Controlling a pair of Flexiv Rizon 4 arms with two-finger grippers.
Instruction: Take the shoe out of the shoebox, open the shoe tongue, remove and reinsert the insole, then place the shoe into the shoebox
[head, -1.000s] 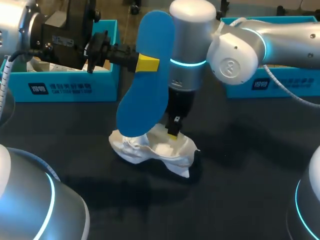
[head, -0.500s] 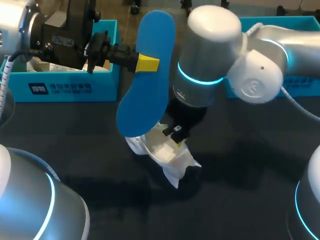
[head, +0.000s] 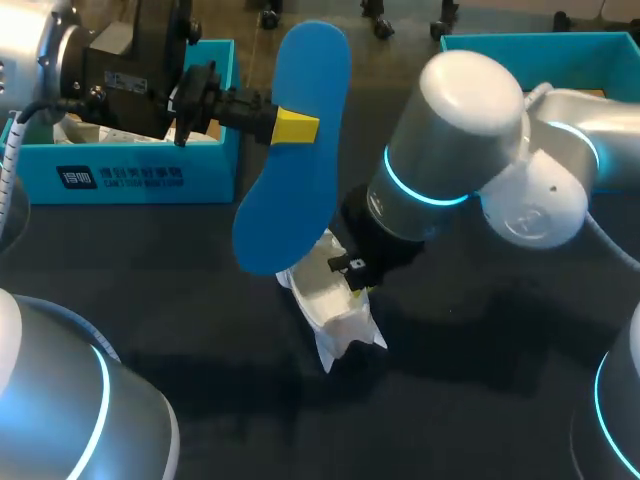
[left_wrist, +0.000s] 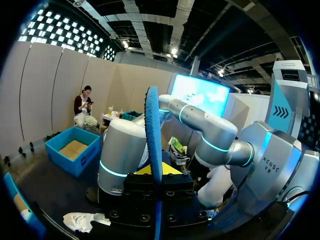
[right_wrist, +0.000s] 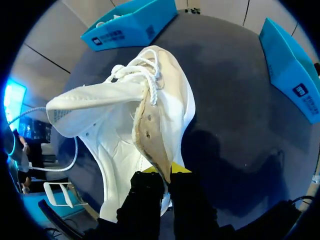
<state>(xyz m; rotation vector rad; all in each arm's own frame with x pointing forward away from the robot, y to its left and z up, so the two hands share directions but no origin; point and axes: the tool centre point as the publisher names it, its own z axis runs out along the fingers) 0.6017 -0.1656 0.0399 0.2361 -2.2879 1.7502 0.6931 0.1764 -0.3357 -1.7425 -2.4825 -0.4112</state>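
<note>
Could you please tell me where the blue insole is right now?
In the head view, the insole hangs upright in the left end effector, above the white shoe.

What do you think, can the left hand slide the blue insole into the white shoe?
Probably yes. The left hand holds the blue insole with its low end well above the white shoe, and the right hand pinches the shoe's edge, holding it open. The right arm sits close, though.

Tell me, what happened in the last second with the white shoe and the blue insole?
The right arm swung rightward, and the right tool, gripping the white shoe, turned it from lying crosswise to pointing toward the table's near edge. The left tool stayed put, holding the blue insole aloft.
</note>
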